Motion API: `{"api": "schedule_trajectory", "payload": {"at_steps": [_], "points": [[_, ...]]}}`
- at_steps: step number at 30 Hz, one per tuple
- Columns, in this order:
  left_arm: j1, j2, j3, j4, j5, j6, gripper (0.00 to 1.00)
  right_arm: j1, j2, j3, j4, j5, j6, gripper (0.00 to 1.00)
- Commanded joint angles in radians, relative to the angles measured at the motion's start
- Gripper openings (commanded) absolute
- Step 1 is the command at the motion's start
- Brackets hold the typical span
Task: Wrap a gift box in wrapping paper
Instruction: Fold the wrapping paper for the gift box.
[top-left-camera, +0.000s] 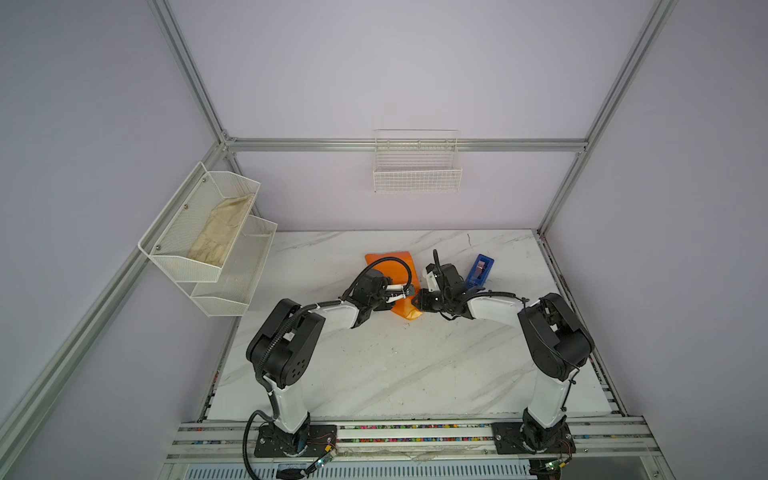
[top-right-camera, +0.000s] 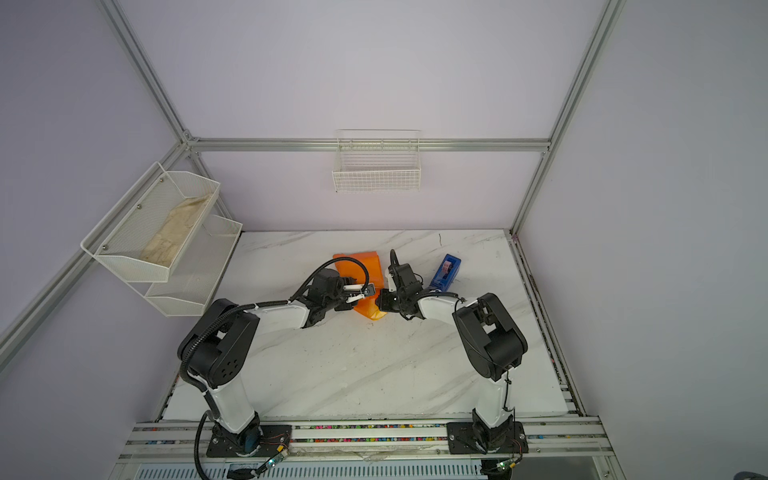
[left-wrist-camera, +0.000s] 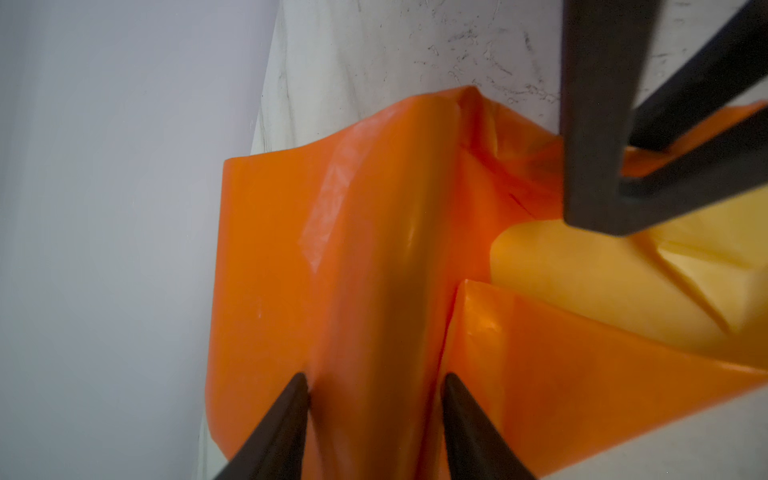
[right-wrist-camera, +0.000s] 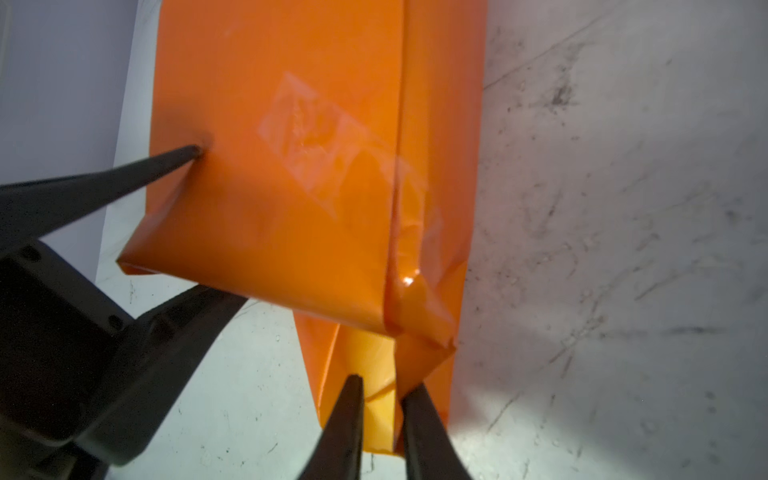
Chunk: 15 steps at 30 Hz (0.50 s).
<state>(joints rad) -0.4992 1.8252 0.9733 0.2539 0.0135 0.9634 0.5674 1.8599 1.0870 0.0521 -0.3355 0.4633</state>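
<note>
The left gripper (left-wrist-camera: 376, 382) straddles a raised ridge of the glossy orange, yellow-backed wrapping paper (left-wrist-camera: 282, 257). The right gripper (right-wrist-camera: 384, 390) straddles its end flap, but I cannot tell whether it pinches. The folded paper lies on the white marble table (top-left-camera: 374, 365), between both arms and near a blue plastic tape dispenser (top-left-camera: 480, 270).

blue tape dispenser (top-left-camera: 480, 271), beige cloth (top-left-camera: 222, 232), wire basket (top-left-camera: 417, 174)

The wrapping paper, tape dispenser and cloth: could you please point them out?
wrapping paper (top-left-camera: 405, 311): in a top view, its near end
tape dispenser (top-left-camera: 480, 271): in a top view, its middle
cloth (top-left-camera: 222, 229): in a top view, its middle
</note>
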Motion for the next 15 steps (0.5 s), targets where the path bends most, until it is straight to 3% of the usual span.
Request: {"api": "schedule_trajectory", "payload": {"at_steps": [1,4,15], "points": [[0.002,0.043,0.024,-0.122,-0.021,-0.005,0.49,0.006,-0.034,-0.017,-0.043,0.082,0.021,0.32],[0.002,0.044,0.022,-0.123,-0.021,-0.006,0.49,0.006,-0.037,-0.039,-0.047,0.118,0.013,0.37],[0.002,0.047,0.026,-0.127,-0.023,-0.003,0.48,0.006,0.046,-0.085,0.040,0.014,0.015,0.35]]}}
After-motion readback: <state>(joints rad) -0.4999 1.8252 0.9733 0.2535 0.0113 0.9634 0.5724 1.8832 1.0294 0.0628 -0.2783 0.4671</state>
